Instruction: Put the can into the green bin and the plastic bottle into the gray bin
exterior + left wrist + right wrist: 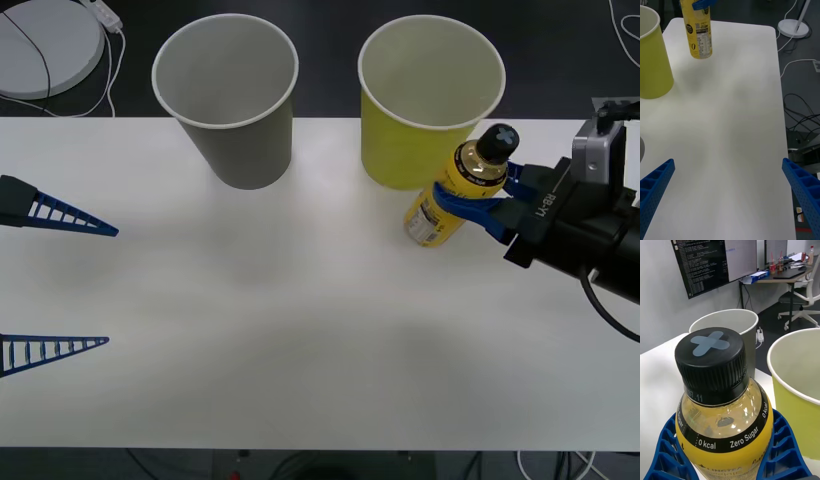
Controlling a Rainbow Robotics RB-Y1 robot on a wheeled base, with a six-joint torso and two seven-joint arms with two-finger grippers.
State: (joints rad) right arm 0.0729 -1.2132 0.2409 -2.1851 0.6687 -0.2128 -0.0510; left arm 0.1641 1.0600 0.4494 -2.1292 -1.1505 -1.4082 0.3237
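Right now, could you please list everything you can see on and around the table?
gray bin: one, gray, table's far edge, left of the green bin.
green bin: one, yellow-green, far edge.
plastic bottle: one, yellow, black cap, tilted, lifted just in front of the green bin.
table: one, white.
round white base: one, floor beyond the table's far left corner.
left gripper: blue jaws open, table's left side.
right gripper: blue jaws clamping the bottle's body.
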